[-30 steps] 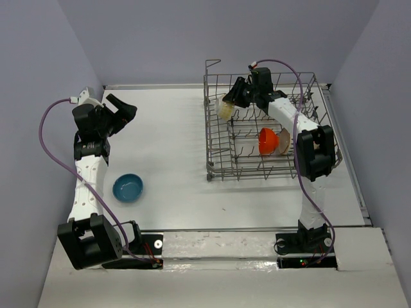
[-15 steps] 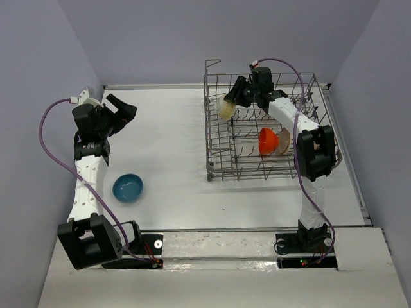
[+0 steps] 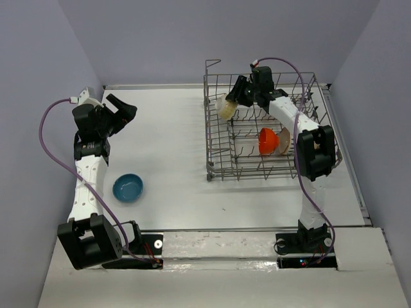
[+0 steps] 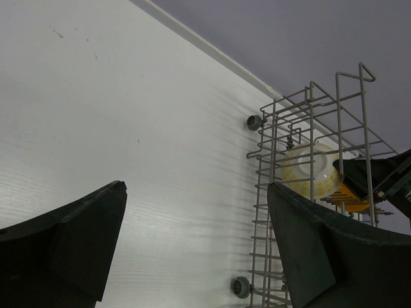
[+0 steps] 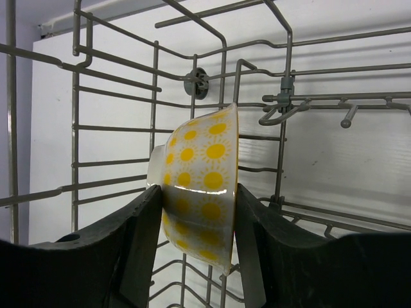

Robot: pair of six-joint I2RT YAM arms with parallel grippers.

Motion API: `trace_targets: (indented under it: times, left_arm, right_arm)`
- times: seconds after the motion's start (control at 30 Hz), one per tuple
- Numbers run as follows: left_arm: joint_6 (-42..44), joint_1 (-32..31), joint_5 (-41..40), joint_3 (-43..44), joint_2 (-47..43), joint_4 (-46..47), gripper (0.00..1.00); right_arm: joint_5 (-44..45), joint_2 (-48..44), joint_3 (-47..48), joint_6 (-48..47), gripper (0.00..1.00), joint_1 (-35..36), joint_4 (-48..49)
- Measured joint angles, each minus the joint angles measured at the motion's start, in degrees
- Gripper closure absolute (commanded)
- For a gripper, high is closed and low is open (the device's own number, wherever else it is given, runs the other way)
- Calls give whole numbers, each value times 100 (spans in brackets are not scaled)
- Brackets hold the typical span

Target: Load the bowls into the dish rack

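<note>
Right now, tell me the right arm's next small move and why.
Probably open the right gripper and let go: the flower-pattern bowl stands on edge inside the dish rack, pinched between its fingers, so it seems placed.

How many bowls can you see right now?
4. Blue bowl on the table; flower-patterned bowl in the right gripper at the dish rack's far-left corner; orange bowl and tan bowl side by side inside. Others may be hidden.
</note>
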Motion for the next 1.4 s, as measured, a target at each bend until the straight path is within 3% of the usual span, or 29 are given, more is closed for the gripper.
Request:
trace_targets:
  times: [1.07,1.4]
  left_arm:
    - [0,0,13,-9,0,7,1]
    - [-2,0,-28,-33,-4,15,1]
  right_arm:
    - [820,428,793,-997,40,9,-1469]
    - [925,-673,1056,-1014,39,9,-1633]
